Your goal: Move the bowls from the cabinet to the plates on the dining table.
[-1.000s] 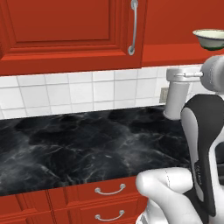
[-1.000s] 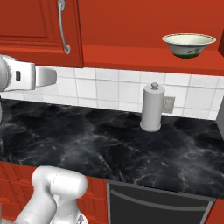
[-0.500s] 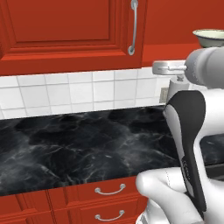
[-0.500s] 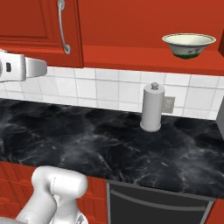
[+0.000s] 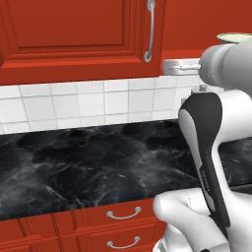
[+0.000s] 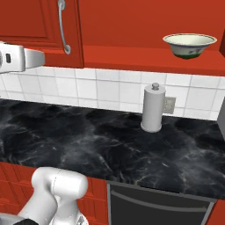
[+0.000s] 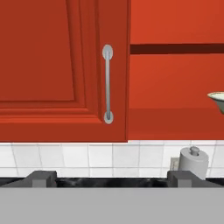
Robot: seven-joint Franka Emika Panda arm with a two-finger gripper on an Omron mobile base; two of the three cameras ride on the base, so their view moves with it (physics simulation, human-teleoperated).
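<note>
Cabinet (image 7: 61, 65): door shut; handle (image 7: 107, 84) long axis vertical.
Bowl (image 6: 189, 44): upright, right of cabinet door, mouth upward.
Fingers (image 7: 43, 178): spread wide, holding nothing.

The cabinet (image 7: 52, 65) is red painted wood with a soft sheen; its handle (image 7: 107, 83) is polished silver metal. The bowl (image 6: 190, 45) looks matte cream. The counter (image 6: 110, 145) is glossy black white-veined marble under smooth white glazed tiles (image 6: 110, 88)
</note>
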